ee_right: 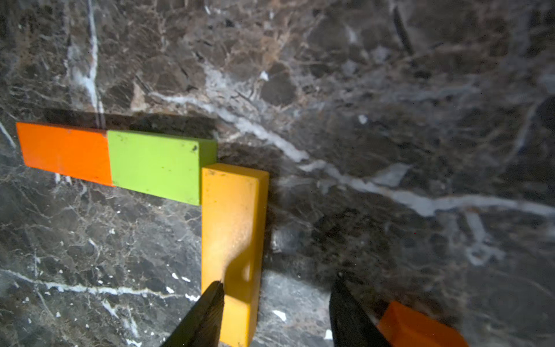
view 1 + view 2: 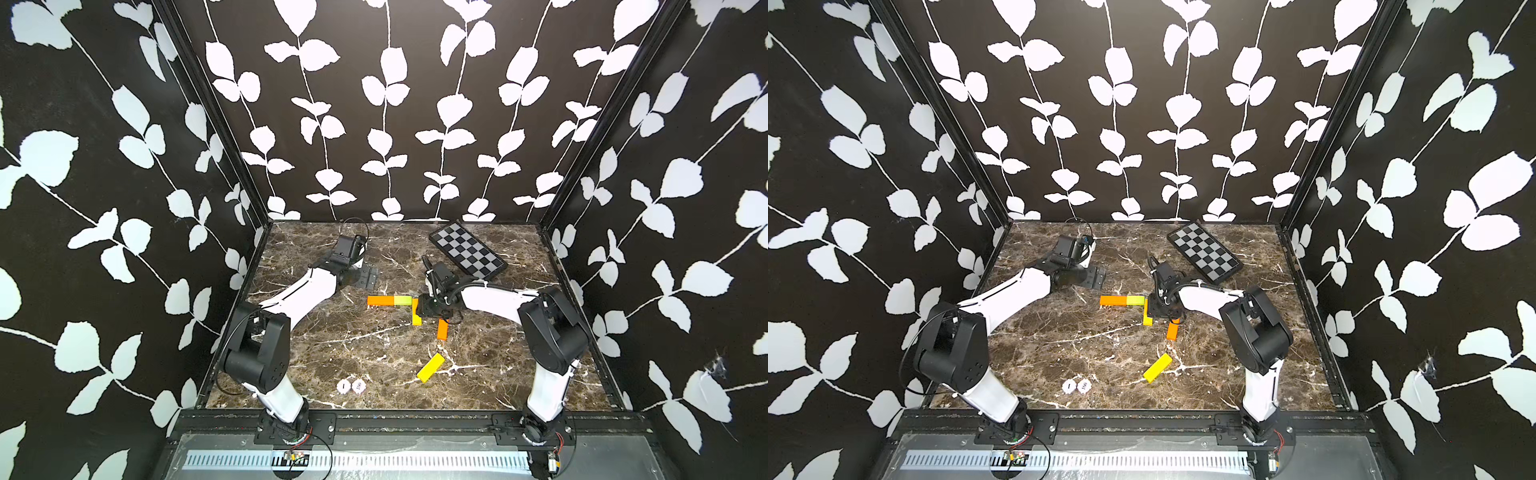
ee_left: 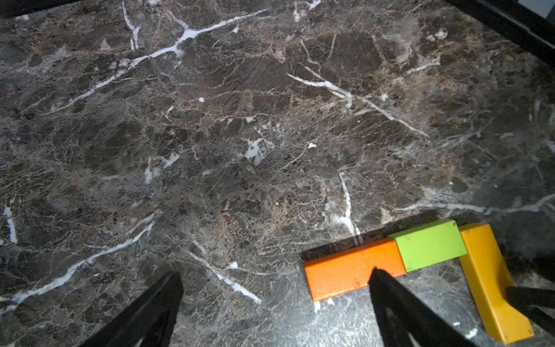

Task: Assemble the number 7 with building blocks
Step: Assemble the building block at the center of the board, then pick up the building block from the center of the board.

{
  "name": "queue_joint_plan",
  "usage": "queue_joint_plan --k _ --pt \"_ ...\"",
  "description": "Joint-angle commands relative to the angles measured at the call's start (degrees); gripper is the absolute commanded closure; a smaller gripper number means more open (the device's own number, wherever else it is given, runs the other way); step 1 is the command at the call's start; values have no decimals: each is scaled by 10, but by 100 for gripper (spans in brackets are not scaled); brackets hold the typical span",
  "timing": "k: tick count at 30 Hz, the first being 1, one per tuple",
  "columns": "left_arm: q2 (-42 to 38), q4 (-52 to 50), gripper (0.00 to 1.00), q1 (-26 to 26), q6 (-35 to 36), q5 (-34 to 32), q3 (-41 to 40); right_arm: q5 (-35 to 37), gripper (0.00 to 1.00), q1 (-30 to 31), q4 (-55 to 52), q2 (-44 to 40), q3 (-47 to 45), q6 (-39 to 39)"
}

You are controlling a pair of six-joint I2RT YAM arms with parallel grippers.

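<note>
Three leaf-print walls (image 2: 374, 124) box in my marble table (image 2: 332, 353). My right pincer (image 1: 279, 281) hangs apart at the yellow bar (image 1: 231, 225), left pincer (image 3: 275, 271) apart too. Open marble spreads toward the front edge.

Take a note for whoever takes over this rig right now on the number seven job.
Left gripper: open, empty, next to the orange bar.
Right gripper: open, empty, at the lower end of the upright yellow bar.
Done: the orange bar and green bar form the top stroke; the upright yellow bar begins the downstroke.
Left: the second orange bar lies apart to one side and the loose yellow bar lies nearer the front; both probably extend the downstroke.
</note>
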Motion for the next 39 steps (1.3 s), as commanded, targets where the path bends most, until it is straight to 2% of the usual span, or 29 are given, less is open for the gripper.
queue_joint_plan --k 1,9,16,22,30,35,39 --pt "-24 4 1 0 5 -3 -11 32 43 -1 -12 -28 -4 -13" --pt "-22 5 1 -1 12 8 -10 52 43 1 17 -89 -16 -39" --pt "-23 -2 1 -1 22 23 -11 132 44 -11 -82 -126 -27 -68" --pt "-22 -5 1 -4 25 25 -11 130 47 -43 -93 -174 -95 -59" --pt "-22 -5 1 -6 22 17 -11 80 48 -45 -105 -152 -98 -65" --pt "-23 -6 1 -6 21 17 -10 58 48 -43 -92 -181 -128 -67" --pt "-22 -11 2 -10 25 32 -7 81 42 -30 -78 -236 -168 -67"
